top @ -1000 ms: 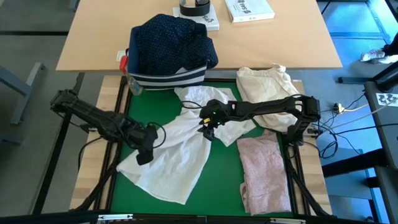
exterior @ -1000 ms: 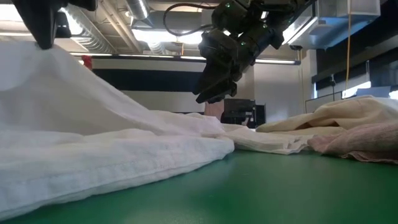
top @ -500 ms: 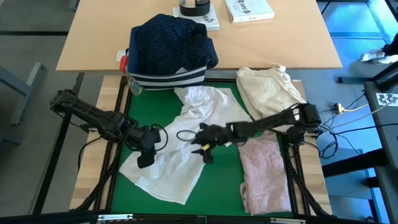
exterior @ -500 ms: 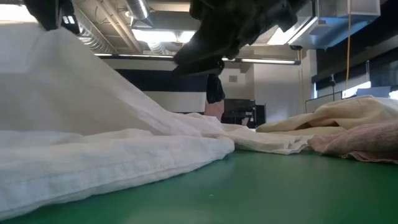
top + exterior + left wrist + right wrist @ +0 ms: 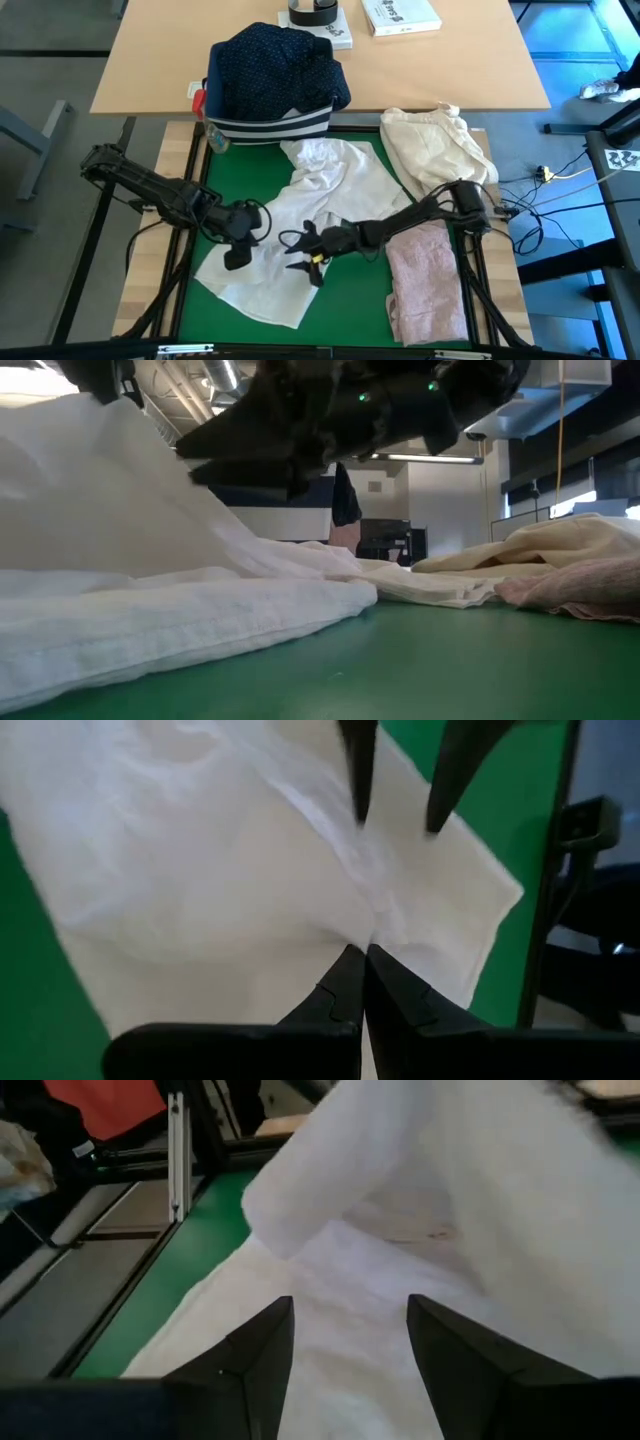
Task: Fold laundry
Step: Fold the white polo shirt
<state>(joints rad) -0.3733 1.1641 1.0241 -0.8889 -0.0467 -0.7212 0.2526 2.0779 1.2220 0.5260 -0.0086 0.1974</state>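
Observation:
The white shirt (image 5: 300,200) lies spread on the green mat, and its left part is raised in a tent (image 5: 110,490). My left gripper (image 5: 234,252) is shut on it there. My right gripper (image 5: 295,252) reaches across from the right and hovers open just above the shirt's middle (image 5: 350,1295), fingers pointing toward the left gripper; in the left wrist view its two fingertips (image 5: 358,780) show close by. A pale pink top (image 5: 425,280) lies flat at the near right. The navy dotted shirt (image 5: 275,65) sits in the striped bin. My left gripper pinches a raised fold of the white shirt (image 5: 372,935) between its two shut fingers, near the shirt's left side. The fingers come slanting down from above. The cloth rises taut to the fingers (image 5: 150,450) while the rest of the shirt lies on the mat.
A cream-beige cloth bundle (image 5: 435,145) lies at the far right of the mat. The navy striped bin (image 5: 268,125) stands at the far edge, a wooden table with books (image 5: 400,15) behind it. Bare green mat (image 5: 350,310) shows at the near middle.
My right gripper has swept from the shirt's far middle toward the table's near left, tipping more level, and now stands close to my left gripper. Its fingers have stayed open. The shirt stays held up by my left gripper.

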